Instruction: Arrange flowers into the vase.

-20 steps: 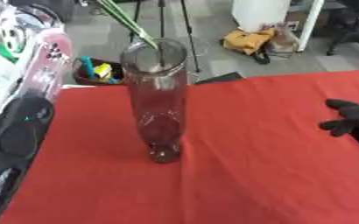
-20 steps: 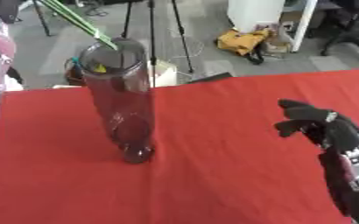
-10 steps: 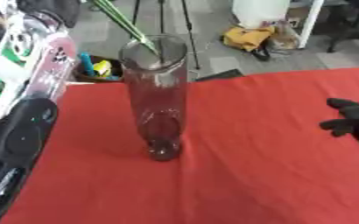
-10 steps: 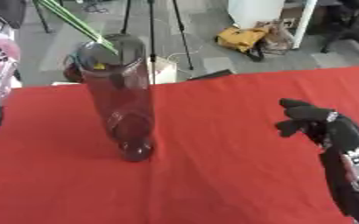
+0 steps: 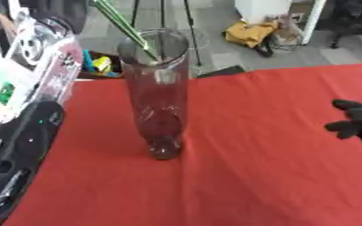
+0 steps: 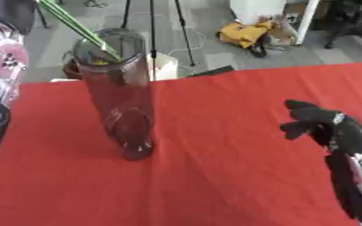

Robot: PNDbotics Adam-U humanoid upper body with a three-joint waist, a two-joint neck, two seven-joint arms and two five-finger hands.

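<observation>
Centrally in the left eye view, a tall clear glass vase stands upright on the red tablecloth, left of centre, with green flower stems slanting from its mouth toward the upper left. Over in the right eye view, the right hand hovers at the right edge, fingers curled, grasping nothing.

Right hand showing matte black all over, fingers thick and rounded. Small silver-white patch sitting at wrist. Forearm running black, carrying pale grey panel with small black mark, detail too blurred to read. Left arm showing as bulky glossy black casing along left edge, round dark recesses and tiny green light dotting its surface.
</observation>
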